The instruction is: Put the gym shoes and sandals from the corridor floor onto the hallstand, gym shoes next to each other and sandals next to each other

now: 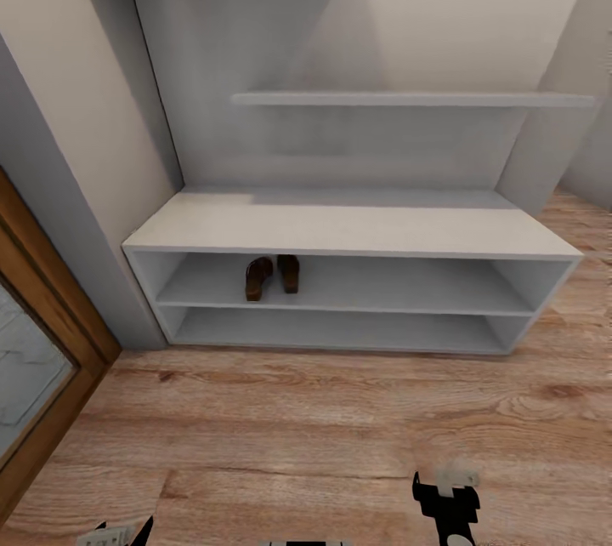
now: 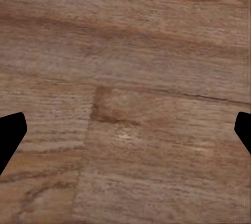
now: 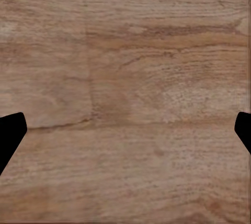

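- I see both sandals [image 1: 272, 275] on the hallstand [image 1: 357, 227], upper open shelf level, left of centre.
- They sit side by side, close together, toes pointing into the unit; the left one is angled slightly, the right one straighter. Can't tell if they touch.
- Lower shelf level of the hallstand reads as bare grey board; flat top likewise.
- One long floating shelf [image 1: 408, 99] on the wall above the unit, another higher up at the left.
- Corridor floor [image 1: 306, 427] in front of the rack: wood-grain planks.
- Wood door frame [image 1: 51, 333] at the left edge of the head view, beside the grey wall.
- Left tool [image 2: 125, 130]: fingers wide apart, nothing between them, pointing down at floor planks. In the head view just its tip shows at the bottom edge.
- Right tool [image 3: 125, 130]: fingers spread as well, holding nothing, plank seam under it. In the head view it hangs low at the bottom right, well apart from the rack.
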You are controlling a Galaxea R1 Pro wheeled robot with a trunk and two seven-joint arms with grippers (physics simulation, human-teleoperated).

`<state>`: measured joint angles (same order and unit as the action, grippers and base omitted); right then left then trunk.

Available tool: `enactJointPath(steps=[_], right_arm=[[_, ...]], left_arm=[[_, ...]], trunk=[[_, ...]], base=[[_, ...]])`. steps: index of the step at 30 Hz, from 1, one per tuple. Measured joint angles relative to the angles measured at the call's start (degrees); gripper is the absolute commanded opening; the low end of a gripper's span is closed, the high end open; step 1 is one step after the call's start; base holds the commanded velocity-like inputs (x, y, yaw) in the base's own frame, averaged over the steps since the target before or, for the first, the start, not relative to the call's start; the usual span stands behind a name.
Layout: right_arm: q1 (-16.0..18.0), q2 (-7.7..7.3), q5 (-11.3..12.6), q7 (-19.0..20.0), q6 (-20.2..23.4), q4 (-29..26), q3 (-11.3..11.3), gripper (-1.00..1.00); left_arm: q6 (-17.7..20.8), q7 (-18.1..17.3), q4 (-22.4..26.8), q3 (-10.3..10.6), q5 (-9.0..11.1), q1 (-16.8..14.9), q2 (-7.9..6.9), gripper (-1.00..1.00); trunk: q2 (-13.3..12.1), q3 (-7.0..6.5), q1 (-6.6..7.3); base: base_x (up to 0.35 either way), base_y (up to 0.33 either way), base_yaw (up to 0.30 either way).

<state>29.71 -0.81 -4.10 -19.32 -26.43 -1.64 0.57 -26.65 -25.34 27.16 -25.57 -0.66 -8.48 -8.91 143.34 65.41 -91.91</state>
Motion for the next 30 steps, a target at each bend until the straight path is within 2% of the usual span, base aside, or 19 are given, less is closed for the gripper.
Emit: enactJointPath(steps=[18, 30], right_arm=[[0.0, -0.14, 0.2, 3.5, 0.1, 0.0, -0.1, 1.00], [-0.6, -0.62, 0.2, 8.2, 0.1, 0.0, -0.1, 1.00]], left_arm=[[0.0, 0.4, -1.3, -0.3, -0.1, 0.0, -0.09, 1.00], [0.0, 7.4, -1.3, 0.6, -0.2, 0.0, 0.01, 1.00]], trunk=[[0.0, 0.00, 0.00], [0.0, 0.00, 0.00]], base=[[0.000, 0.000, -0.280], [0.000, 0.000, -0.300]])
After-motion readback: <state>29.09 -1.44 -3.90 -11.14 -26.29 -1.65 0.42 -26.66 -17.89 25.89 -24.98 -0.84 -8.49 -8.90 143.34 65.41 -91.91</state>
